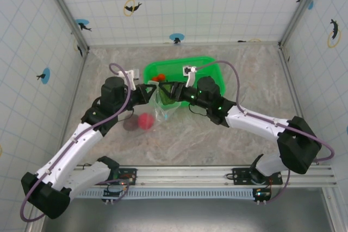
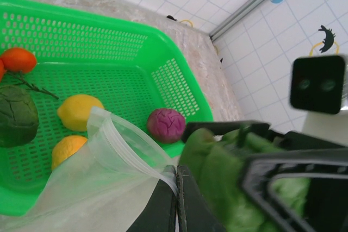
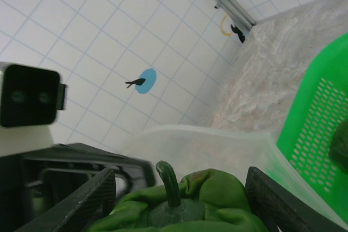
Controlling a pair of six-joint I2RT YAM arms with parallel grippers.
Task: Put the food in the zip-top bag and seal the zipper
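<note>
1. The left end effector (image 1: 147,91) is closed, pinching the rim of the zip-top bag (image 1: 163,107). In the left wrist view its dark fingers (image 2: 161,205) meet on the clear plastic just under the zipper (image 2: 126,148).
2. The right end effector (image 1: 165,89) grips a green pepper (image 3: 217,199) between its two fingers, stem up. The pepper sits at the bag's open mouth, and the pale rim curves just behind it.
3. The two end effectors stand almost tip to tip over the near left corner of the green basket (image 1: 209,69). The bag hangs from them toward the tabletop (image 1: 217,134).
4. From the left wrist, the pepper and the right end effector's fingers block the right side of the scene. The bag covers the basket's near edge.
5. Food in the basket:
   - an orange-red tomato (image 2: 19,60) at the far left
   - a dark green leafy piece (image 2: 16,115) next to it
   - a yellow lemon (image 2: 79,111)
   - a second yellow fruit (image 2: 66,149), partly behind the bag's plastic
   - a purple cabbage (image 2: 166,125) against the right wall
6. On the tabletop, near and left of the bag, a red toy (image 1: 145,120) and a maroon toy (image 1: 130,124) lie side by side, close to the left arm.
</note>
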